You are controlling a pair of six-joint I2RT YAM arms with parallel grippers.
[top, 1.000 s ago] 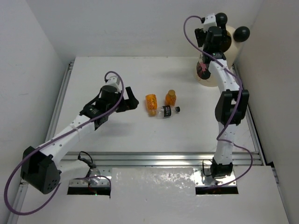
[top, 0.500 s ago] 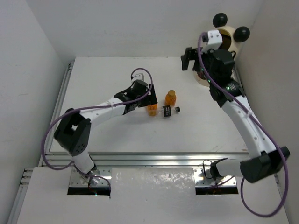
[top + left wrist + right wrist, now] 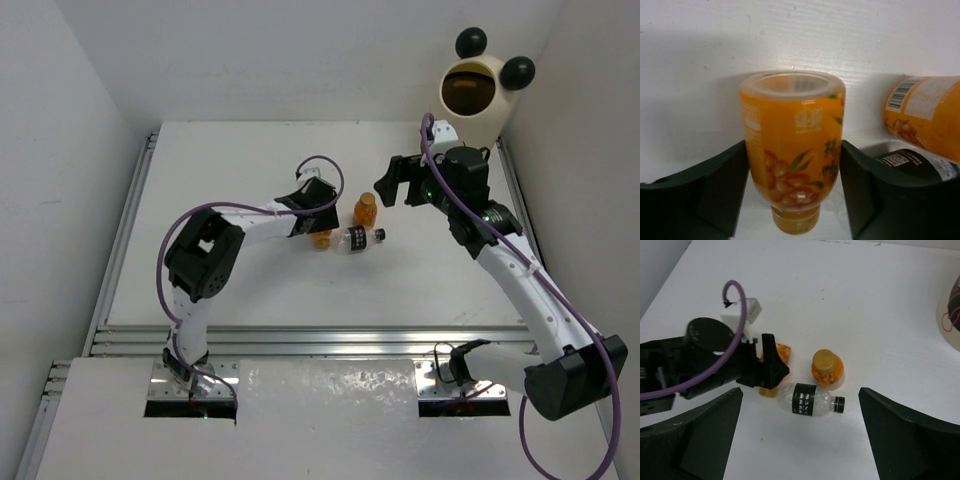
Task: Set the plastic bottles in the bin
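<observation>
On the white table (image 3: 250,280), left end effector (image 3: 320,228) clamps orange bottle (image 3: 794,145); right end effector (image 3: 800,391) gapes.

A: Room around the left claw (image 3: 318,222)?
B: Tight on its right; the clear bottle (image 3: 807,400) lies just beside the lying orange bottle (image 3: 792,145) it grips, and the upright orange bottle (image 3: 826,371) stands near. Leftward, the surface (image 3: 220,290) is open.
A: And the bin (image 3: 478,92)?
B: Its mouth is unblocked; the right claw (image 3: 397,183) hangs wide apart from it, over the bottles.

left claw (image 3: 793,146): low, gripping orange bottle (image 3: 790,117) | right claw (image 3: 398,188): raised, wide open
</observation>
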